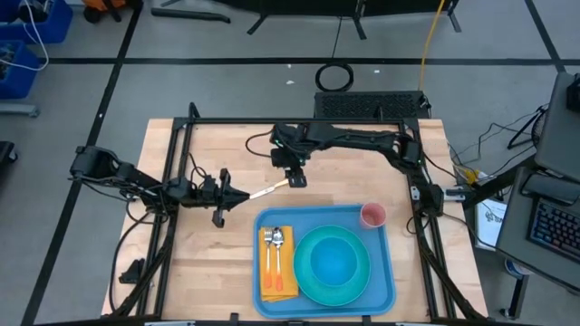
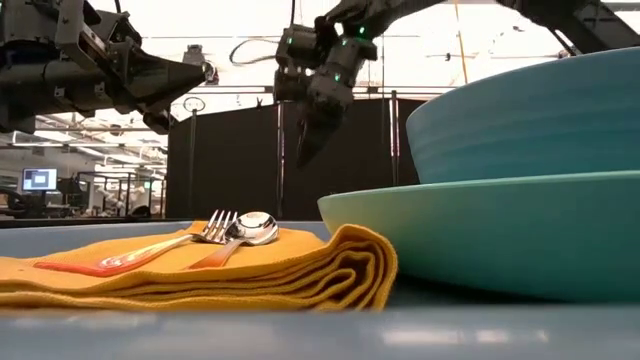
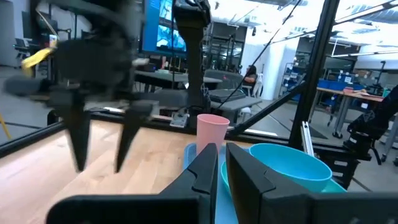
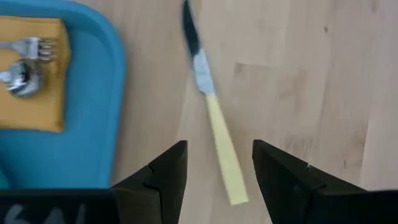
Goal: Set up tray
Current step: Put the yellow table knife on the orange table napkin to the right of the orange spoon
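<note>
While most of the setting already lay in place, one piece remained out on the bench (image 1: 208, 263). The tray (image 1: 385, 281) sat at the near middle of the bench, and on it were an orange napkin (image 1: 281, 285) carrying a fork (image 1: 269, 249) and a spoon (image 1: 278, 246) side by side, a turquoise plate (image 1: 313, 276) with a bowl (image 1: 335, 263) resting on it, and a pink cup (image 1: 372, 215) at the tray's far right corner. The knife (image 1: 272, 189), with its pale yellow handle, lay flat on the bare wood just beyond the tray's far left corner, apart from the rim. The right hand (image 4: 214, 165) hung directly above the knife with its two fingers spread, one on either side of the handle and not yet touching it, gripping nothing. The left hand (image 1: 237, 198) waited well above the knife's blade end, pointing toward the tray; its fingers (image 3: 208, 168) stood nearly together with a narrow gap and nothing between them. Judged from this layout, the task was mostly done: napkin, fork, spoon, plate, bowl and cup were set, and what was left was to pick up the knife and lay it on the tray, probably on the napkin beside the other cutlery.
</note>
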{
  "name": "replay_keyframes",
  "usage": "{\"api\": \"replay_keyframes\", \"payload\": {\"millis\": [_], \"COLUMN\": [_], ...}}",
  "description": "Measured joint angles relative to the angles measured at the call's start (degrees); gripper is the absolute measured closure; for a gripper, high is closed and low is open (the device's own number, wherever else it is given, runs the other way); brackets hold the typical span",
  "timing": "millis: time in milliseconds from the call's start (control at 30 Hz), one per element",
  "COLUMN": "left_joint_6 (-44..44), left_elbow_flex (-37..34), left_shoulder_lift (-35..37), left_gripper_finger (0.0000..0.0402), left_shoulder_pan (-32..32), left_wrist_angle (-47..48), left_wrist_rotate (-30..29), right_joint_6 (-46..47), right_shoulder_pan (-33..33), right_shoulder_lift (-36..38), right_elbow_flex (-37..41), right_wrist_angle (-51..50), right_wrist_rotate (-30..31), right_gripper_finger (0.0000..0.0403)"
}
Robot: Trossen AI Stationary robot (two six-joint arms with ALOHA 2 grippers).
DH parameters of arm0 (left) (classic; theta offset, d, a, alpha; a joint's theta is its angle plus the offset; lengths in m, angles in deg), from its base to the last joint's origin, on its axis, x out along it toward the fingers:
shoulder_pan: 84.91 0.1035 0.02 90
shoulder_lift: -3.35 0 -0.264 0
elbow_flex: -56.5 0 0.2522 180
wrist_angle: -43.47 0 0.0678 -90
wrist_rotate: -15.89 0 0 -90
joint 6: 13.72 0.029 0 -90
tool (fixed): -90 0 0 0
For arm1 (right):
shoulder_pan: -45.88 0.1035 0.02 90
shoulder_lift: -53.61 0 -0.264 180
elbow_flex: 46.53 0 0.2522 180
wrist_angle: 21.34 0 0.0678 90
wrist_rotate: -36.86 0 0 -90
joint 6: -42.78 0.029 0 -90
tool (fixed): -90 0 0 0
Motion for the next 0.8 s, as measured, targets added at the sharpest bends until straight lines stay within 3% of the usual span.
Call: {"api": "replay_keyframes", "payload": {"millis": [300,800], "left_joint_6": [-0.28,-0.04], "left_elbow_flex": [0.0,0.02], "left_shoulder_lift": [0.0,0.0], "left_gripper_finger": [0.0364,0.0364], "left_shoulder_pan": [0.0,-0.67], "left_wrist_angle": [0.3,1.87], "left_wrist_rotate": [0.36,1.65], "right_joint_6": [-0.18,-0.56], "right_shoulder_pan": [-2.44,-0.27], "right_shoulder_lift": [-4.89,-6.51], "right_elbow_flex": [-0.37,-0.48], "right_wrist_angle": [-0.44,-0.34], "right_wrist_rotate": [-0.86,-1.02], "right_gripper_finger": [0.0232,0.0232]}}
